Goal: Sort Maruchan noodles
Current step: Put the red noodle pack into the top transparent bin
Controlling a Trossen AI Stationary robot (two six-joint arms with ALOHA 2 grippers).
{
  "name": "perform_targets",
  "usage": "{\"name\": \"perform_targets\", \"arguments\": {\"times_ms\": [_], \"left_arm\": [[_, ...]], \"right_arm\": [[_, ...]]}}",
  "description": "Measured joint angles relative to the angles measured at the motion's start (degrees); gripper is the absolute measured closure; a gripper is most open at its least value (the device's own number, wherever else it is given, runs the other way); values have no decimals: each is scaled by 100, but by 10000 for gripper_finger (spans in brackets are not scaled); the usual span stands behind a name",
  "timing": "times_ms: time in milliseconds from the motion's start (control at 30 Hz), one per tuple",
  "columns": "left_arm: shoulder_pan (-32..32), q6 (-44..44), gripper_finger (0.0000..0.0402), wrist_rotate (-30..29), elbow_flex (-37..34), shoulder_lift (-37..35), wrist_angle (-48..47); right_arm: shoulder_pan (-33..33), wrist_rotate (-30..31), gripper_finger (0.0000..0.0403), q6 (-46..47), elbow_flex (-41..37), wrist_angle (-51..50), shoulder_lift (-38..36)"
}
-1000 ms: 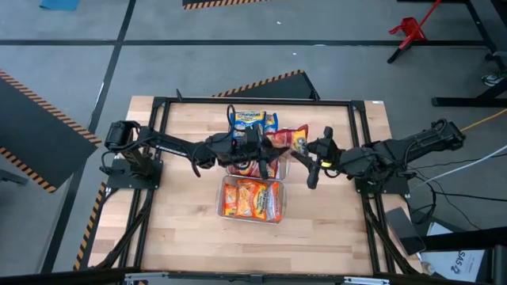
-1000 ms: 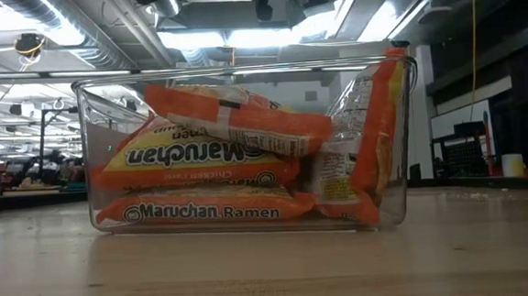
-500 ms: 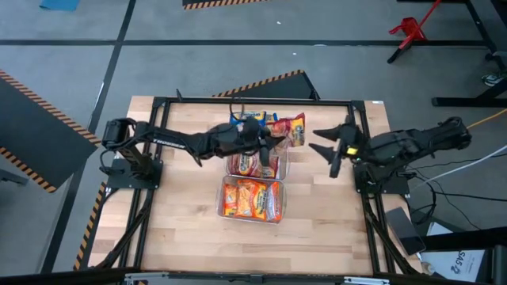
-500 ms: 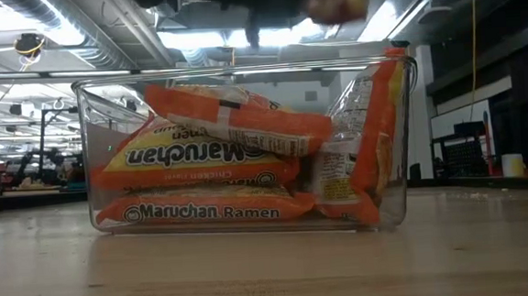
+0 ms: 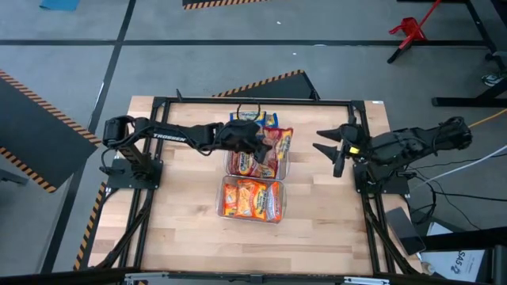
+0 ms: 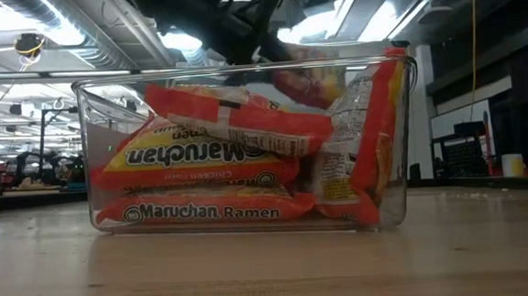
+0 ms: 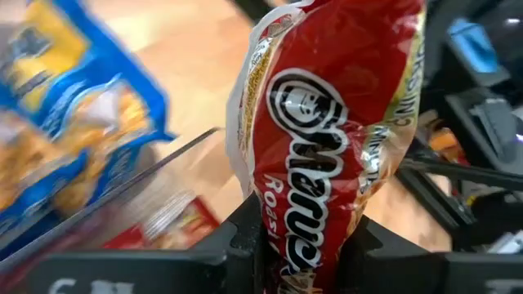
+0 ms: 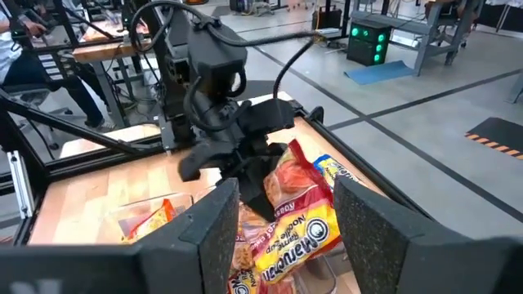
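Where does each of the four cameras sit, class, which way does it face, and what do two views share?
High view: overhead, facing straight down; both arms show.
Low view: table height, facing the front bin; dark arm parts show above.
Left wrist view: on the left arm, facing the red packet in the left gripper.
Right wrist view: on the right arm, facing past the open right gripper toward the left arm.
Both wrist views share the red packet.

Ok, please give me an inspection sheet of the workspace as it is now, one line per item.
Surface: wooden table, bare wood near the front.
Job's things: orange packets fill the near bin; red packets in the far bin; blue packets behind.
Clutter: nothing seen.
Grippers: left tool holds a red packet over the far bin; right tool open, off to the side.
Cables: wires beside the right arm.
Surroundings: workshop, hazard tape on the floor.
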Motion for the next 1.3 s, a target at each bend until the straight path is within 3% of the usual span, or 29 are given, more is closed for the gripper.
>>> {"name": "perform_targets", "arguments": {"times_ms": [267, 800, 1100, 1300], "left_arm": [[100, -815, 327, 3, 0, 0, -491], [-101, -1975, 326, 449, 0, 321, -551], [-112, -2108, 323, 504, 0, 326, -556], [-130, -1795, 289, 533, 0, 328, -555]], "right_arm": [[0, -59, 217, 4, 0, -95, 92], [0, -222, 217, 2, 0, -120, 119], [0, -254, 217, -35, 0, -254, 123], [0, -255, 217, -37, 0, -278, 123]]}}
